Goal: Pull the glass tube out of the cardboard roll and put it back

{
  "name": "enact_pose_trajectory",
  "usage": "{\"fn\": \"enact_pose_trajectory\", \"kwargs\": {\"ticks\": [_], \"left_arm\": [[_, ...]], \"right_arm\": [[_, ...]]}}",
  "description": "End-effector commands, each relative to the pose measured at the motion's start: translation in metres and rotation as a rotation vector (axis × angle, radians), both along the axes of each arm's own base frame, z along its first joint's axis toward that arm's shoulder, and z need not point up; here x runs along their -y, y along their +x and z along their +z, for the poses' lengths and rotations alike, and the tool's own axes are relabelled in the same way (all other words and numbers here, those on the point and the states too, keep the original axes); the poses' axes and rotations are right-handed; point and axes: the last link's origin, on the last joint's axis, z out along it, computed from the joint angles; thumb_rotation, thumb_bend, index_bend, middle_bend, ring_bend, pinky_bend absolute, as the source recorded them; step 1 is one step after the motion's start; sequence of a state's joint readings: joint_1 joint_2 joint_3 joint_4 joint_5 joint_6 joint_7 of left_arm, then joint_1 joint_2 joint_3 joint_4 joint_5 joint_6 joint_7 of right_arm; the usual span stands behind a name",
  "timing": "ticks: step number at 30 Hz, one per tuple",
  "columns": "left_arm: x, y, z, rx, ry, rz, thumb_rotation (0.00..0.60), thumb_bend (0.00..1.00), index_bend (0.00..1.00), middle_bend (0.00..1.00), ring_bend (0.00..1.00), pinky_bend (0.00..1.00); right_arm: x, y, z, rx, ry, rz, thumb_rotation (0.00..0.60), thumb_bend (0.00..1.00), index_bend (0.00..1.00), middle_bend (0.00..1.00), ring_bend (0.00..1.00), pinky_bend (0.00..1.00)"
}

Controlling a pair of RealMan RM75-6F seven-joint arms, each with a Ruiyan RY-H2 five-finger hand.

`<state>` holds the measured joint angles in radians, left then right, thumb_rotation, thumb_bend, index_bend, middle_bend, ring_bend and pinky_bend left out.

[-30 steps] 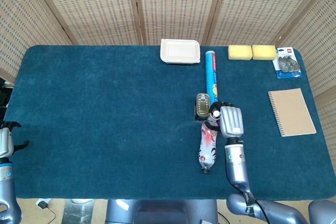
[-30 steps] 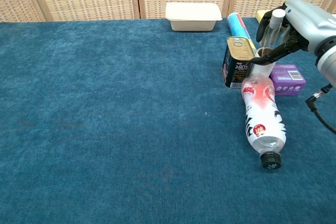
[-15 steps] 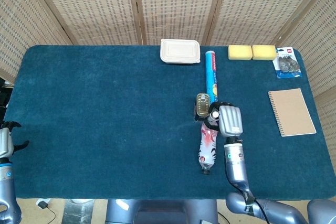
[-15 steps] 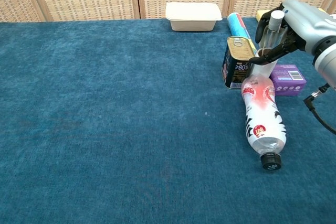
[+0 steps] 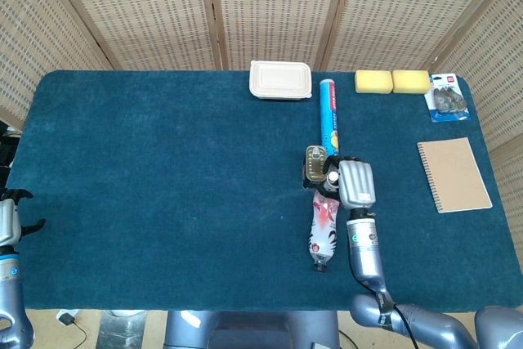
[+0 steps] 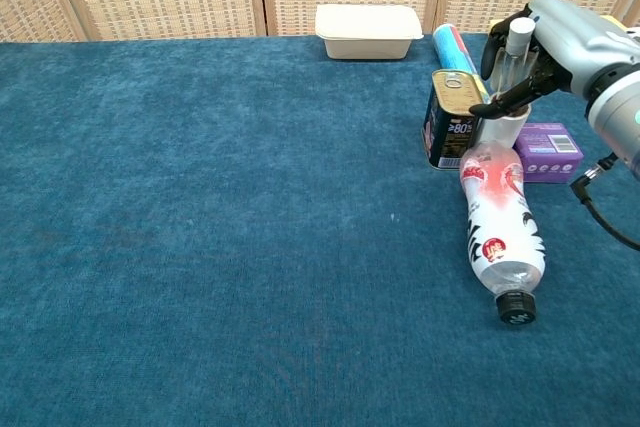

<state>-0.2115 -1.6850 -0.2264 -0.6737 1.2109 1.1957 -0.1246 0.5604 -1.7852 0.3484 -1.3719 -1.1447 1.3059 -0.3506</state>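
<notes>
- The blue surface [image 6: 200, 247] fills most of both views; my work sits at the right of centre.
- A plastic bottle [image 6: 500, 227] lies on its side in the lower right of the chest view, its base close against the cardboard roll.
- My right hand [image 6: 550, 37], upper right in the chest view, grips the glass tube [image 6: 516, 52] near its white cap.
- My left hand [image 5: 8, 218] hangs off the lower left edge of the head view, fingers apart, holding nothing.
- A tin can [image 6: 453, 119] stands just left of the roll.
- The cardboard roll [image 6: 503, 119] stands upright, the tube's lower end inside its mouth.
- I judge I am mid-pull or mid-return; I cannot tell which. Next I must keep the tube vertical over the roll without tipping it.
</notes>
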Motion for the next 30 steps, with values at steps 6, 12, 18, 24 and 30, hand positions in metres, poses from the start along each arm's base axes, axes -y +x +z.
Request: {"fn": "enact_pose_trajectory", "kwargs": {"ticks": [6, 12, 18, 24, 30], "left_arm": [[0.0, 0.0, 0.0, 0.0, 0.001, 0.0, 0.6, 0.11, 0.4, 0.37, 0.2, 0.29], [0.0, 0.0, 0.0, -0.001, 0.001, 0.001, 0.6, 0.11, 0.4, 0.37, 0.2, 0.29], [0.0, 0.0, 0.0, 0.0, 0.001, 0.001, 0.599, 0.11, 0.4, 0.37, 0.2, 0.29], [0.0, 0.0, 0.0, 0.0, 0.001, 0.001, 0.599, 0.11, 0.4, 0.37, 0.2, 0.29], [0.0, 0.0, 0.0, 0.001, 0.001, 0.001, 0.599, 0.11, 0.4, 0.37, 0.2, 0.29]], "right_arm": [[0.002, 0.001, 0.003, -0.002, -0.008, 0.006, 0.6, 0.22, 0.59, 0.64, 0.59, 0.56], [0.005, 0.005, 0.003, -0.018, -0.006, 0.019, 0.6, 0.22, 0.59, 0.66, 0.62, 0.6], [0.007, 0.008, 0.002, -0.026, -0.001, 0.025, 0.6, 0.23, 0.61, 0.69, 0.66, 0.63], [0.01, 0.01, 0.001, -0.029, -0.001, 0.029, 0.6, 0.24, 0.63, 0.71, 0.7, 0.65], [0.011, 0.012, 0.001, -0.028, 0.0, 0.028, 0.6, 0.25, 0.64, 0.72, 0.71, 0.67]]}}
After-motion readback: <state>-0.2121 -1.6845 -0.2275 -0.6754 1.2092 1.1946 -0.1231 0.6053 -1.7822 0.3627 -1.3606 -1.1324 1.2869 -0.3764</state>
